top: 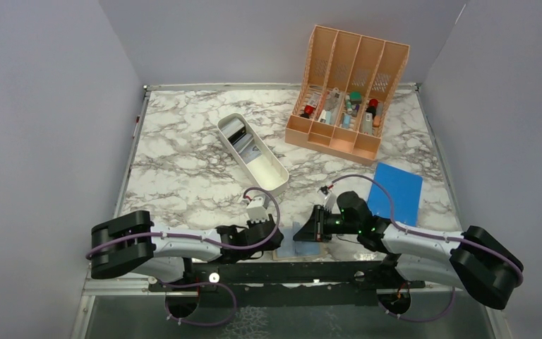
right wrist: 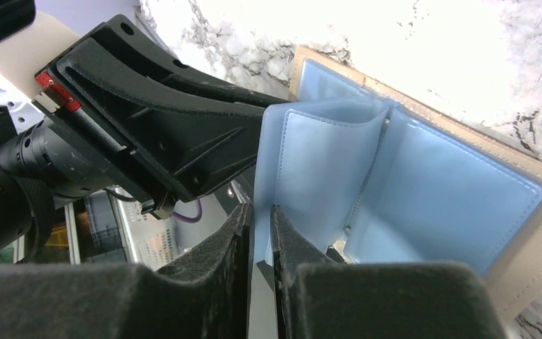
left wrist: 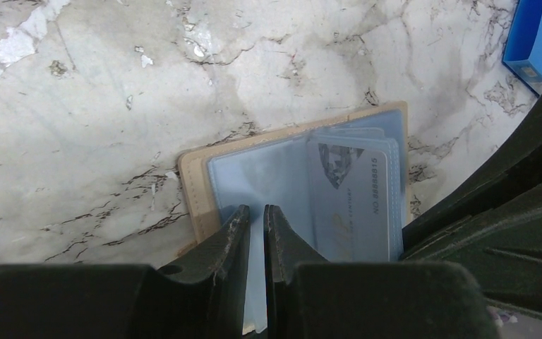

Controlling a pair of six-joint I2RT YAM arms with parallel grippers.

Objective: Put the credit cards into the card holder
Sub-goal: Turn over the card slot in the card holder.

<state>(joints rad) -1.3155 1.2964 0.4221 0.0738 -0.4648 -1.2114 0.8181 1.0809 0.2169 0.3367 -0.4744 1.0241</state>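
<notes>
Two grippers worked on one card holder (left wrist: pixel 196 185), which lay open on the marble table (top: pixel 183 162) at its near edge, between the two arm bases. The left gripper (left wrist: pixel 254 215) had its fingers nearly together, pinching a thin translucent blue pocket leaf at the holder's near side, apparently to pin the wallet so it would not slide. The right gripper (right wrist: pixel 260 215), its fingers likewise pressed close on a thin sheet, held another pocket leaf lifted upright off the tan backing, seemingly to fan the pockets apart and expose a slot. One grey credit card (left wrist: pixel 349 212) with printed digits sat plainly inside a sleeve, toward the right in the left wrist view. Further edges layered behind it hinted at more cards, but they could not be counted. Neither gripper held a card. Farther back stood one long white tray (top: pixel 253 152), its contents too small to count, and one peach slotted organizer (top: pixel 346 92) with four bays. One flat bright-blue rectangle (top: pixel 395 192) lay beside the right arm.
</notes>
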